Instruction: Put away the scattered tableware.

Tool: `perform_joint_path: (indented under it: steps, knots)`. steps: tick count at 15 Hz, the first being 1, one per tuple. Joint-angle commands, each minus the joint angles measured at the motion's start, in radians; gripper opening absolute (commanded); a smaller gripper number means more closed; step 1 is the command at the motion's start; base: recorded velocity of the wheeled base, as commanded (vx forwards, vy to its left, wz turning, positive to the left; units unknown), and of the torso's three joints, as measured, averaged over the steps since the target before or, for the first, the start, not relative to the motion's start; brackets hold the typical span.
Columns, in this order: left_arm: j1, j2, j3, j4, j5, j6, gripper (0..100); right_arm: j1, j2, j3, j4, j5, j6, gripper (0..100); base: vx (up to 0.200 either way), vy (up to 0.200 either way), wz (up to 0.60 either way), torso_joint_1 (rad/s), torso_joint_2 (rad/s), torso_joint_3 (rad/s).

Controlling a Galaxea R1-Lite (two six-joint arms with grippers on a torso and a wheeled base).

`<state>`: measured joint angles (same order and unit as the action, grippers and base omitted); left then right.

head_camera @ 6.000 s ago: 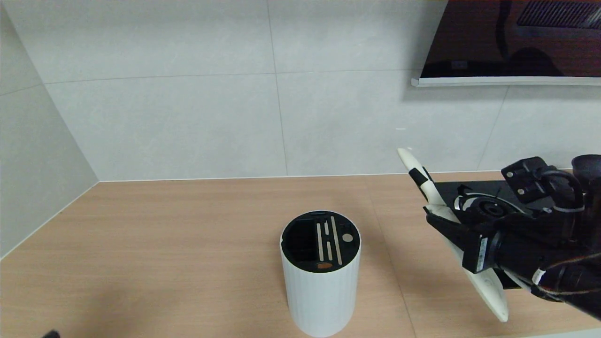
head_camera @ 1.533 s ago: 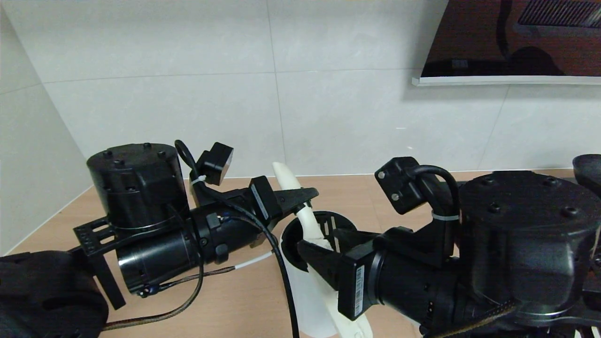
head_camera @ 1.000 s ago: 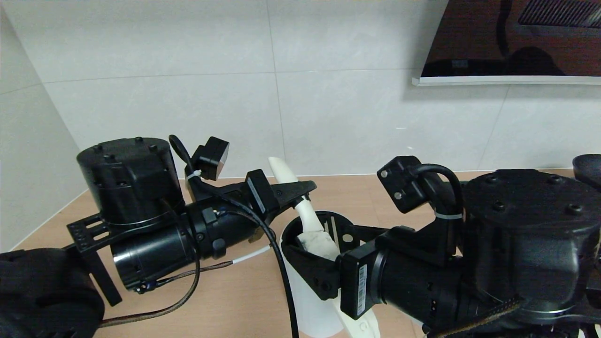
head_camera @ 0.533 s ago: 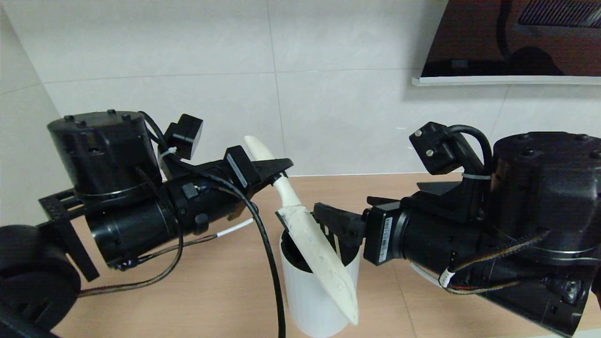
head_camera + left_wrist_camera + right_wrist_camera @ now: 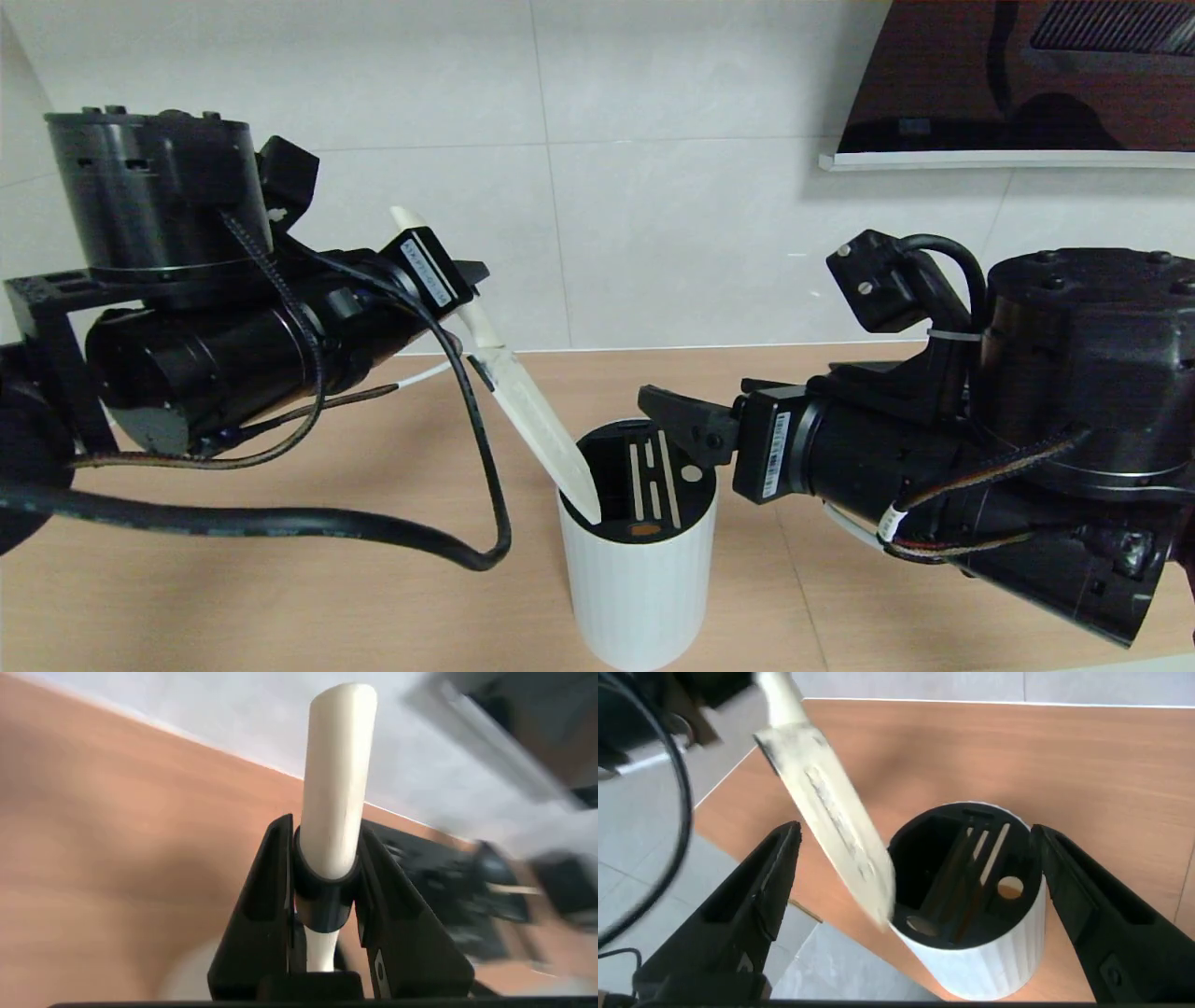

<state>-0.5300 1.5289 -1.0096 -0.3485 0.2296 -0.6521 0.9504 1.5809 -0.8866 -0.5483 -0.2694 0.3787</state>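
Over holder (image 5: pixel 639 569) — knife (image 5: pixel 532 420) passed to left pincer (image 5: pixel 464 277).

Left arm: matte black drum-shaped wrist housing (image 5: pixel 149 201), small screws on top.
Left cables: thick black looping cable (image 5: pixel 280 525); thin brown braided cable (image 5: pixel 336 401).
Right arm: broad black drum housing (image 5: pixel 1092 345), screw heads on top; white zip tie (image 5: pixel 952 334).
Markings: white printed sticker (image 5: pixel 425 266) on left wrist; white barcode label (image 5: pixel 777 441) on right.
Right fingers (image 5: pixel 738 924): black, wedge-shaped.

Matt cream knife (image 5: pixel 537 425), ribbed white plastic holder (image 5: pixel 639 583), wood-grain counter (image 5: pixel 280 621), matt grey wall tiles (image 5: pixel 672 233)
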Motion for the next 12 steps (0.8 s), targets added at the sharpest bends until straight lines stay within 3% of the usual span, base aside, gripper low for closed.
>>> perform_joint_path:
  steps: [1, 4, 9, 10, 11, 12]
  knots:
    - [-0.025, -0.012, 0.011, -0.003, 0.045, 0.028, 0, -0.005, 0.004, 0.001, -0.001, -0.001, 0.000, 100, 0.000, 0.000, 0.00, 0.000, 0.00, 0.000]
    - [-0.081, -0.023, 0.029, -0.087, 0.131, 0.048, 0, -0.018, 0.002, 0.001, -0.001, -0.001, -0.001, 100, 0.000, 0.000, 0.00, 0.000, 0.00, 0.000]
    - [-0.130, -0.003, 0.083, -0.285, 0.232, 0.241, 0, -0.078, 0.002, -0.012, 0.004, -0.001, -0.008, 100, 0.000, 0.000, 0.00, 0.000, 0.00, 0.000]
    - [-0.163, 0.007, 0.082, -0.334, 0.252, 0.319, 0, -0.088, 0.004, -0.012, 0.004, -0.001, -0.008, 100, 0.000, 0.000, 0.00, 0.000, 0.00, 0.000]
    - [-0.193, 0.019, 0.082, -0.374, 0.266, 0.368, 0, -0.091, 0.004, -0.014, 0.004, -0.001, -0.009, 100, 0.000, 0.000, 0.00, 0.000, 0.00, 0.000]
    - [-0.217, 0.034, 0.082, -0.406, 0.277, 0.396, 0, -0.098, 0.005, -0.014, 0.004, -0.001, -0.009, 100, 0.000, 0.000, 0.00, 0.000, 0.00, 0.000]
